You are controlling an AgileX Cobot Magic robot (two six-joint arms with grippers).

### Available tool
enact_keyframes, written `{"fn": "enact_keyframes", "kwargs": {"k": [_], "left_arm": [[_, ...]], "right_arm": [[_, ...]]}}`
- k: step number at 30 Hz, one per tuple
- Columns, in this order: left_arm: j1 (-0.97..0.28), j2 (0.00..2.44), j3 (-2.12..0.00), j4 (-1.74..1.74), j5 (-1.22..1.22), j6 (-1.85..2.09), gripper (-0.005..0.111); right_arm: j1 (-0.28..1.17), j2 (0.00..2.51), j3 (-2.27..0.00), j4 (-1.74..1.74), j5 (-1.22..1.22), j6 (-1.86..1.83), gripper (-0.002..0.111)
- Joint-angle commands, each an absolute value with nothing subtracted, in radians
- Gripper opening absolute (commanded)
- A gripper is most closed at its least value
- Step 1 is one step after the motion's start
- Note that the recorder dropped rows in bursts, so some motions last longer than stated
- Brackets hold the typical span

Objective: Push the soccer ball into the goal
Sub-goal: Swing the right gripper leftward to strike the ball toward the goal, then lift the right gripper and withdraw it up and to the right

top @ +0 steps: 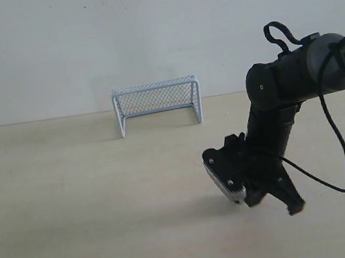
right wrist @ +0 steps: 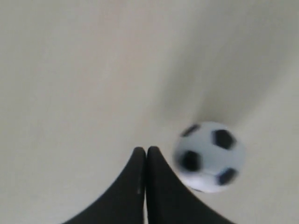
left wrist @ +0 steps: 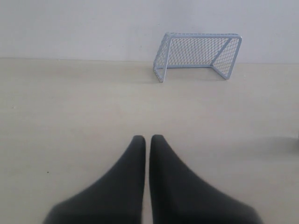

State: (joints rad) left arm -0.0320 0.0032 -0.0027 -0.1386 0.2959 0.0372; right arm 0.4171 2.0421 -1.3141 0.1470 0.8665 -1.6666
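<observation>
The soccer ball, white with black patches, lies on the pale table and looks blurred. It rests against the outer side of one finger of my right gripper, which is shut with nothing between its fingers. In the exterior view the right gripper points down at the table at the front right, and the ball is hidden behind the arm. The goal stands at the back by the wall, its mouth facing the front. My left gripper is shut and empty, well up over bare table, with the goal far beyond it.
A white wall closes the back of the table. A black cable loops down from the right arm. The left arm is out of the exterior view.
</observation>
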Motion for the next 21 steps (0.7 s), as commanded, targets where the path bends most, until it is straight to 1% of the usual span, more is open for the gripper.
{"fn": "enact_keyframes", "kwargs": {"k": [1,2,4,9,11,12,17,21], "left_arm": [[-0.030,0.000,0.000,-0.146,0.296,0.029,0.004],[-0.030,0.000,0.000,-0.146,0.296,0.029,0.004],[-0.030,0.000,0.000,-0.146,0.296,0.029,0.004],[-0.030,0.000,0.000,-0.146,0.296,0.029,0.004],[-0.030,0.000,0.000,-0.146,0.296,0.029,0.004],[-0.030,0.000,0.000,-0.146,0.296,0.029,0.004],[-0.030,0.000,0.000,-0.146,0.296,0.029,0.004],[-0.030,0.000,0.000,-0.146,0.296,0.029,0.004]], "right_arm": [[0.418,2.034,-1.319,0.138,0.371,-1.244,0.000],[0.418,2.021,-1.319,0.131,0.260,-1.103,0.000],[0.418,1.991,-1.319,0.121,0.135,-0.992,0.000],[0.418,1.882,-1.319,0.121,0.103,-0.974,0.000],[0.418,1.830,-1.319,0.121,0.175,-0.878,0.000],[0.418,1.794,-1.319,0.124,0.274,-0.782,0.000],[0.416,1.700,-1.319,0.122,0.649,-0.670,0.000],[0.416,1.642,-1.289,0.031,0.832,-0.484,0.000]]}}
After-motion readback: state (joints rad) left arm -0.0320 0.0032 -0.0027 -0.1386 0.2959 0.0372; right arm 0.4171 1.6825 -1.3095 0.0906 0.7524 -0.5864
